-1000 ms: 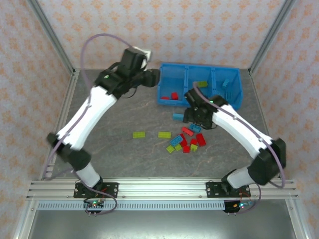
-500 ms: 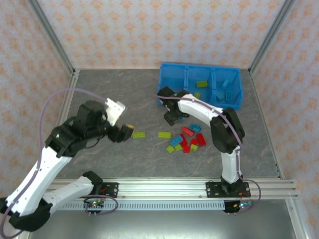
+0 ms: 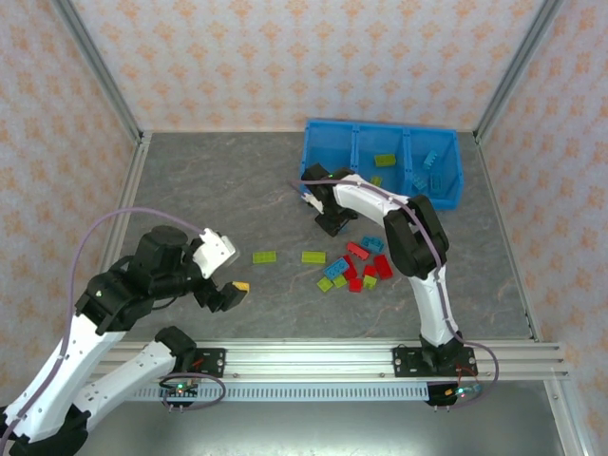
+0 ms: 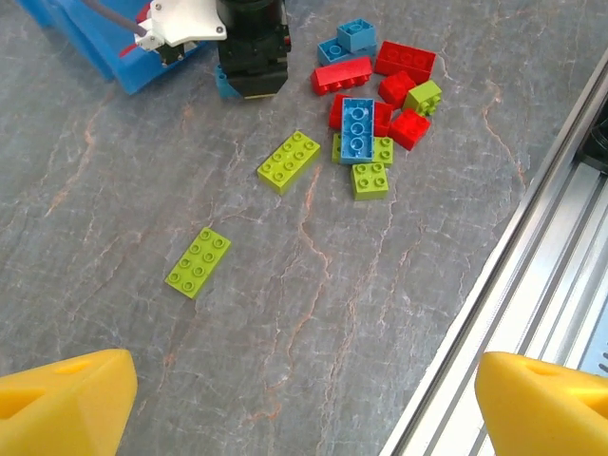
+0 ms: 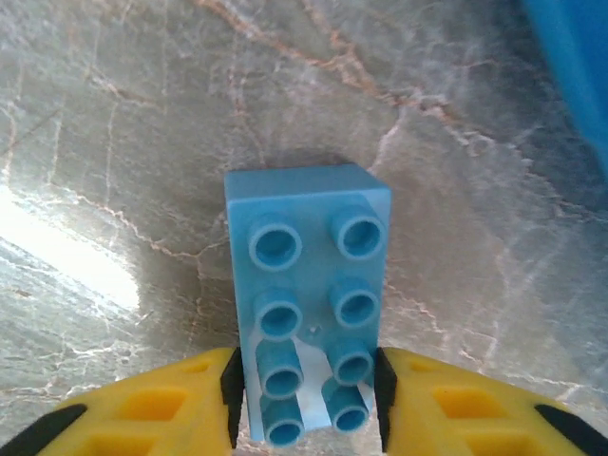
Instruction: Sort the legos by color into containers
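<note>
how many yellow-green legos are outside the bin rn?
5. One long lego lies alone, another long lego nearer the pile. In the pile: square lego, lego partly covered by a blue brick, small lego. More may be hidden.

- grey marbled table top [image 3: 209, 199], pale veins running through it
- ribbed aluminium rail [image 3: 313, 361] along the near edge
- cream walls [image 3: 285, 66] with orange floral print
- slanting metal corner posts [image 3: 99, 66]
</note>
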Robot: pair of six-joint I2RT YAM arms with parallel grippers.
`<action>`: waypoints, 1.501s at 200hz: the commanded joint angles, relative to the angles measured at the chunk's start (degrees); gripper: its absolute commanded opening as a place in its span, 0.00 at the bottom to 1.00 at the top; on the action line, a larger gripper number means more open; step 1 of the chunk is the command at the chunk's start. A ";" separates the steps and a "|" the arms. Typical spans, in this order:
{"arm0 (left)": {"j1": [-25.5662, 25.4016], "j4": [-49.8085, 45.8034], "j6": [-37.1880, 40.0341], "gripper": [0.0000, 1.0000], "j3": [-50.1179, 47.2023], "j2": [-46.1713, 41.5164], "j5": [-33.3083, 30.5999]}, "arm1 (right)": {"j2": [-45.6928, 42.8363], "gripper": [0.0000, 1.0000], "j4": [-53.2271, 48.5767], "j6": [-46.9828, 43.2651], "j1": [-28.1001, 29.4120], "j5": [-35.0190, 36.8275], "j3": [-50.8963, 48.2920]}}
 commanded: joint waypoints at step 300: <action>-0.24 19.36 -3.52 1.00 6.96 12.52 -3.99 | -37.06 0.25 25.30 47.83 -24.82 1.43 -19.95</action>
